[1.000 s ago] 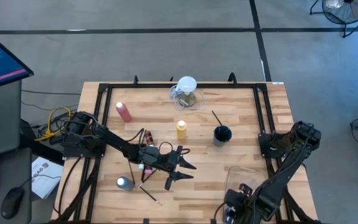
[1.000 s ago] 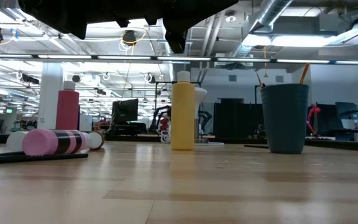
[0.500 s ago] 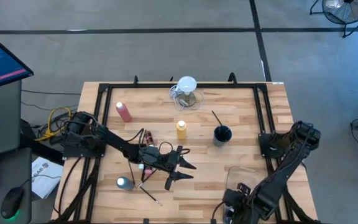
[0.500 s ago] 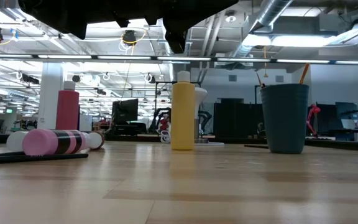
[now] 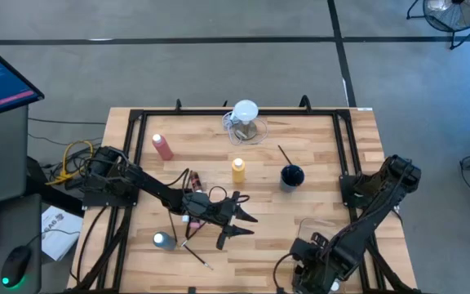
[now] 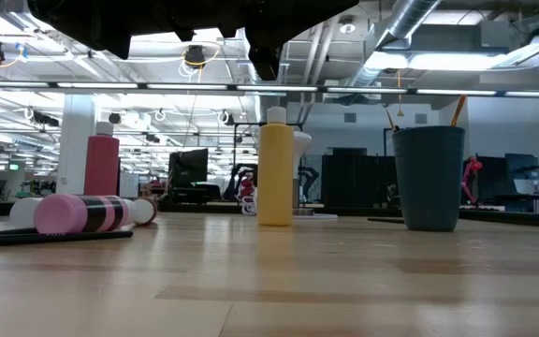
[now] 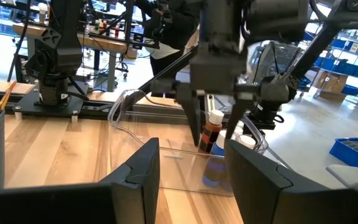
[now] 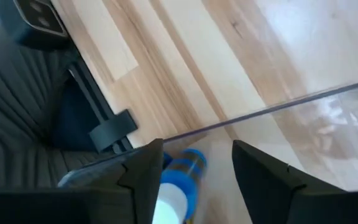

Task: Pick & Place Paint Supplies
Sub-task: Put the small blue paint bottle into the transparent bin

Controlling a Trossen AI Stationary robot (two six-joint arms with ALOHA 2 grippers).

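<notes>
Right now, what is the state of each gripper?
Left gripper: open, holding nothing, above the table.
Right gripper: open, above a blue bottle.

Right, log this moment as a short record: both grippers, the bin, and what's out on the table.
left gripper: open, empty, over the table's middle
right gripper: open, above the clear bin, low right in the high view
in bin: blue bottle under the right gripper
standing: yellow bottle, pink-red bottle, dark cup holding a brush
near left arm: small white-capped bottle, paintbrush
white lamp: far edge, middle
</notes>
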